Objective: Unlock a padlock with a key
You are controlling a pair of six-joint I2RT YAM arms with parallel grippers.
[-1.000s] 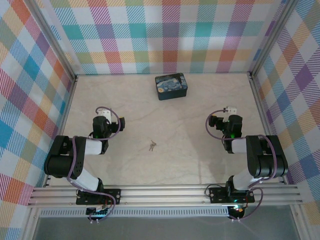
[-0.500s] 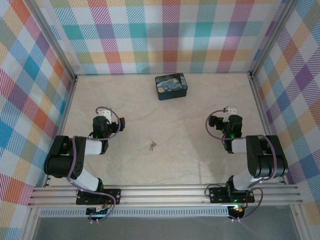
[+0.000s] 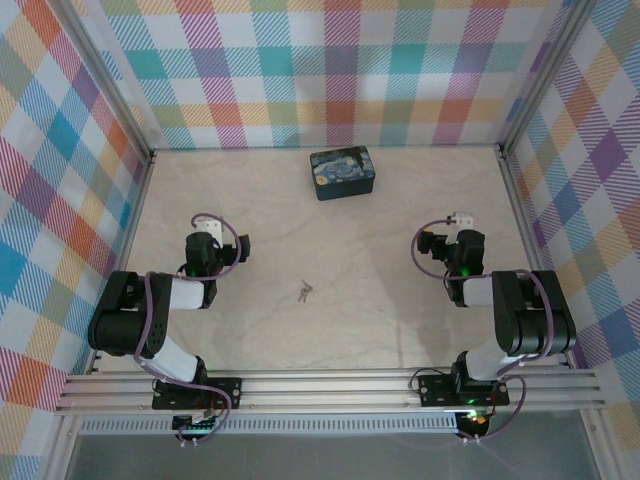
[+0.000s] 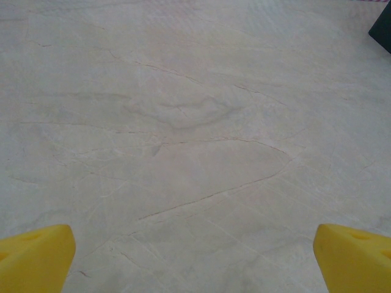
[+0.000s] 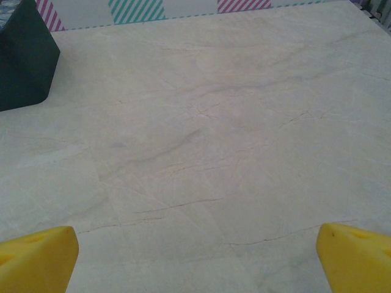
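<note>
One pale, marble-patterned bench (image 3: 400,330), closed on three sides by checked walls (image 3: 330,70). Two black arms bolted at its near edge: left arm (image 3: 130,325) toward the near-left corner, right arm (image 3: 525,325) toward the near-right corner, both folded and well apart from each other. One dark blue tin (image 3: 342,173) with a swirly yellow-and-blue lid, near the middle of the far edge. Two grippers, each with two yellow fingers. Left gripper (image 4: 195,259) released and holding nothing: in the left wrist view, fingertips (image 4: 36,256) far apart in the bottom corners, bare bench between them. Right gripper (image 5: 195,259) released as well and empty: in the right wrist view, fingertips (image 5: 36,256) spread to the bottom corners in the same way. One bunch of keys, tiny and grey, lying flat about the middle of the bench, between the two arms, touching neither, well apart from the tin. Cannot tell at this size whether the padlock lies together with it.
</note>
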